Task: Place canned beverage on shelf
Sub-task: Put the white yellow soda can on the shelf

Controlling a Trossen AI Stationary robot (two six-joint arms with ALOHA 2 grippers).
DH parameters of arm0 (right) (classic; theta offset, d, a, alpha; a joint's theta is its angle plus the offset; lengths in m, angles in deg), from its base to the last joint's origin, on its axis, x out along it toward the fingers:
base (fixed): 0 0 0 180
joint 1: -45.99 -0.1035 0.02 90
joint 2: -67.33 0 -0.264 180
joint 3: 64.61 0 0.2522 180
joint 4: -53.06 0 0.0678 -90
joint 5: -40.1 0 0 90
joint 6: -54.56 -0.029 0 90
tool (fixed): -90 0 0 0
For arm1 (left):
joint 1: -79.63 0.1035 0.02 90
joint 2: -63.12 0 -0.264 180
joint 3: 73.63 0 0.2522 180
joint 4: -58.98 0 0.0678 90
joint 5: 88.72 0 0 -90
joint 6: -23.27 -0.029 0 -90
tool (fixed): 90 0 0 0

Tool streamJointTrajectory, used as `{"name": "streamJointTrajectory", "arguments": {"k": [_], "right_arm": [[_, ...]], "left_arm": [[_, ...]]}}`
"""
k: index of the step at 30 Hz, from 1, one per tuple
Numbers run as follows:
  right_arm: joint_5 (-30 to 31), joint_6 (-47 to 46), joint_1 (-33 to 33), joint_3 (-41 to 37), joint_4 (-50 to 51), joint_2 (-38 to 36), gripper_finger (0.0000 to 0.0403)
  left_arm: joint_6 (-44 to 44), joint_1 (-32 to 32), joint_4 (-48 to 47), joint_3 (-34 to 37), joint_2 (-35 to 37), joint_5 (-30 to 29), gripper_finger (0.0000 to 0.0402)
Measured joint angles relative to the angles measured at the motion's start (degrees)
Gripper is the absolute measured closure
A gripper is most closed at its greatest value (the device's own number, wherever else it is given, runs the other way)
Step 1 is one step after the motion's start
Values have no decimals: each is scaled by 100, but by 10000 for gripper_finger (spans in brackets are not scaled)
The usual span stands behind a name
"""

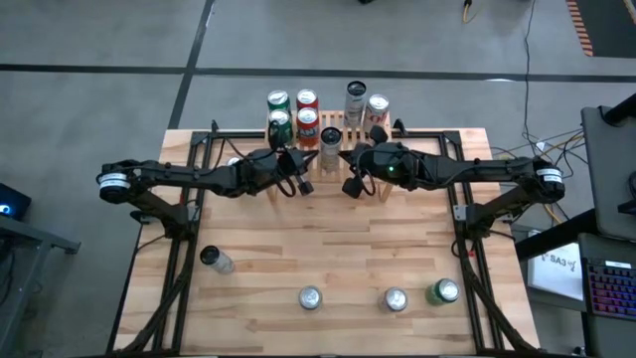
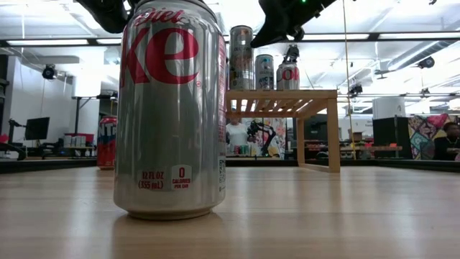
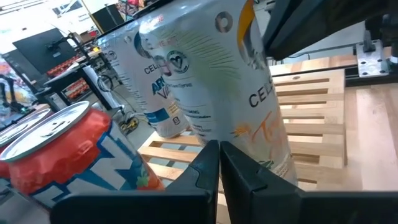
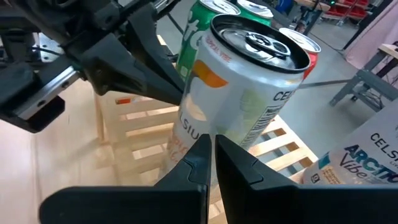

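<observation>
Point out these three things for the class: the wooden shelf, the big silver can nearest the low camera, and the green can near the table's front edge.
Shelf point(image 2: 282, 93): low view, front rail.
Silver can point(image 2: 171, 108): low view, side wall.
Green can point(image 1: 444, 291): high view, top.

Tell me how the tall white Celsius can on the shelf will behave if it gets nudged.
The Celsius can is tall and slim, so it probably tips easily. Its base rests on the shelf slats with gaps, likely less steady. Smooth metal sides may slip.

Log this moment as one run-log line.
left gripper: shut, empty, at shelf | right gripper: shut, empty, facing Celsius can | cans on table near edge: four
</observation>
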Motion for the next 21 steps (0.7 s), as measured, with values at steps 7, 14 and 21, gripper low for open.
{"name": "streamJointTrajectory", "arguments": {"k": [7, 14, 21], "right_arm": [[349, -155, 2, 0, 161, -45, 390], [867, -139, 221, 0, 222, 3, 390], [314, 3, 304, 0, 25, 112, 390]], "left_arm": [[-153, 2, -217, 7, 0, -294, 401], [-136, 2, -274, 22, -45, -117, 401], [-107, 2, -68, 24, -240, -119, 401]]}}
